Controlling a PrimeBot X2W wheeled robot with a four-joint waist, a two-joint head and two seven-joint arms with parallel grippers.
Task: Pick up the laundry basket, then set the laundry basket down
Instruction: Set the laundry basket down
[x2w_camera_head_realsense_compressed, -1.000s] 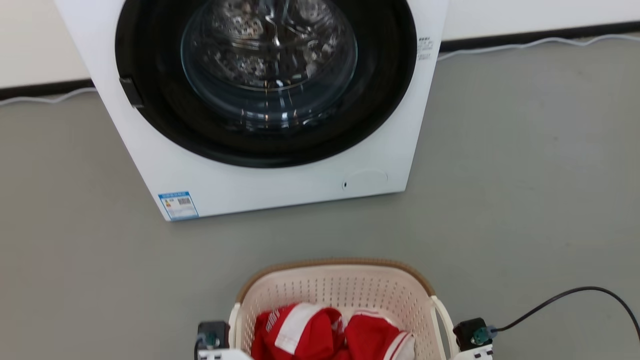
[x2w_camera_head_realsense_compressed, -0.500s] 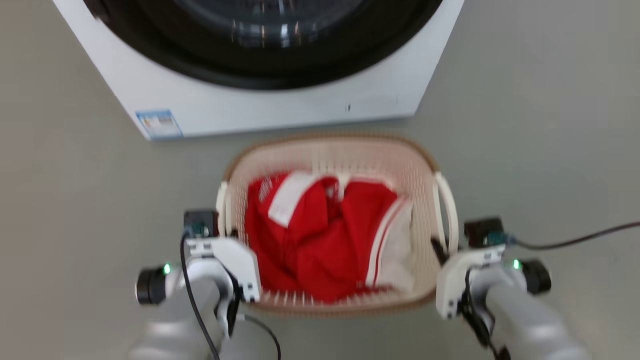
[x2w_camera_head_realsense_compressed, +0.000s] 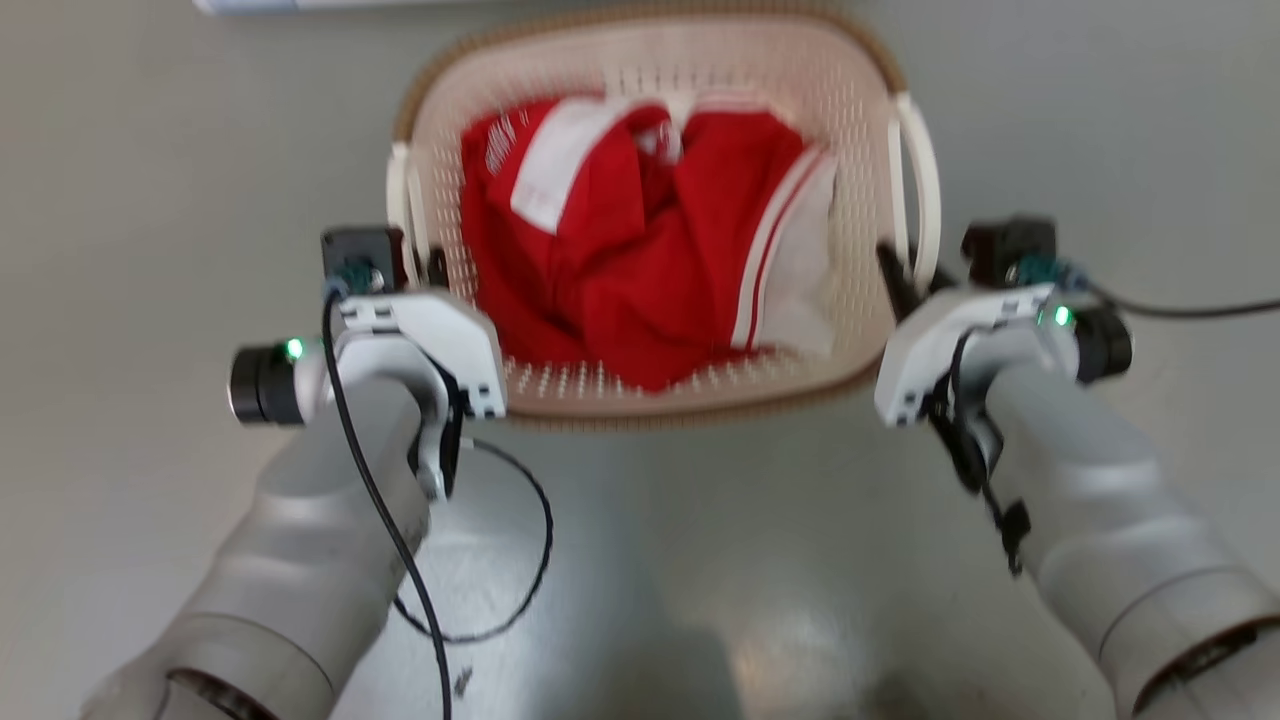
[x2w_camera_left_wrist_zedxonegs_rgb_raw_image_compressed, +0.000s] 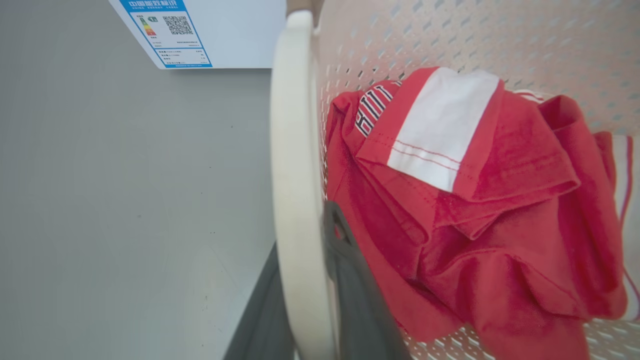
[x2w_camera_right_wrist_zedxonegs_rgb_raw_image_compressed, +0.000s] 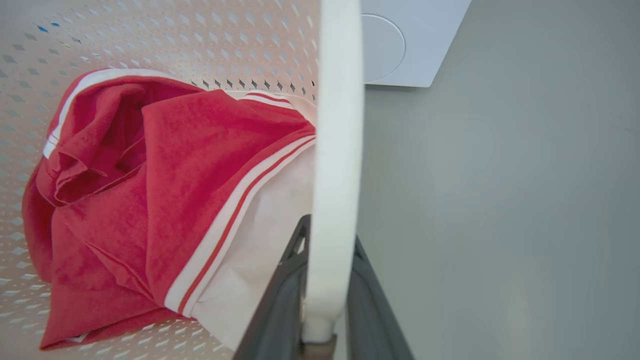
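Plainly, wrist views show fingers (x2w_camera_left_wrist_zedxonegs_rgb_raw_image_compressed: 350, 280) straddling laundry basket (x2w_camera_left_wrist_zedxonegs_rgb_raw_image_compressed: 450, 35) handles (x2w_camera_left_wrist_zedxonegs_rgb_raw_image_compressed: 295, 175); head view blurred.

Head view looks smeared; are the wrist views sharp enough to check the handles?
Head view: motion-blurred, laundry basket smeared, glare on the floor. Left wrist view: left handle and red garment crisp. Right wrist view: right handle crisp, even light.

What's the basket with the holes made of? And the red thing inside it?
The laundry basket looks like hard cream plastic: neat rows of holes, smooth moulded handles. Its brown rim looks woven, maybe plastic too. The red garment looks like soft cloth: folds, stitched seams.
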